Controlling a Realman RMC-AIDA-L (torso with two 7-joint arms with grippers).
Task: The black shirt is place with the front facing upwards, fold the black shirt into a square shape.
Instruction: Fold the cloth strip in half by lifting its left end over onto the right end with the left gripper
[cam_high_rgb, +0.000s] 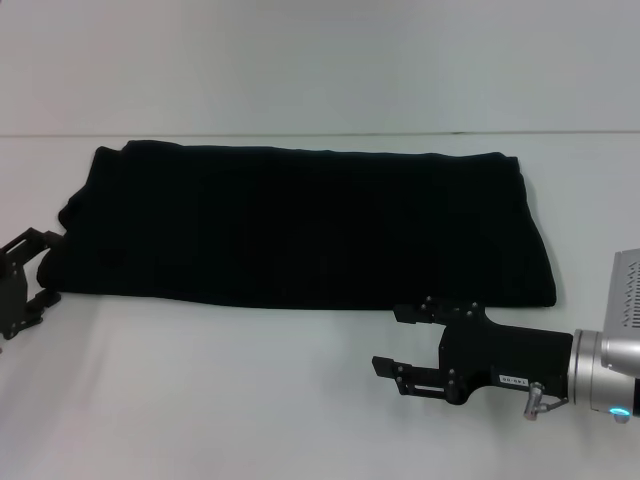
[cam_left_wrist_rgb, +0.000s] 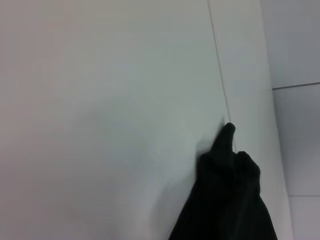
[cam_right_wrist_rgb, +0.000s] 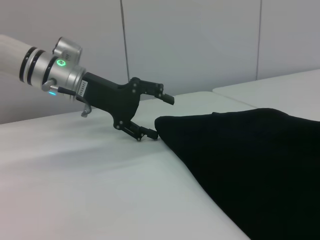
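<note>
Right gripper (cam_high_rgb: 395, 342) near front edge of black shirt (cam_high_rgb: 300, 225), fingers apart, empty. Left gripper (cam_high_rgb: 35, 270) at shirt's left end, fingers apart. Shirt folded long across white table (cam_high_rgb: 200, 400); not square yet.

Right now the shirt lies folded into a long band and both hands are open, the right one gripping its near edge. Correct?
Not quite: the right hand is open but hovers clear of the shirt, holding nothing, per the head view. The left hand is open at the shirt's end.

Black shirt (cam_high_rgb: 300, 225) lies between both grippers.
</note>
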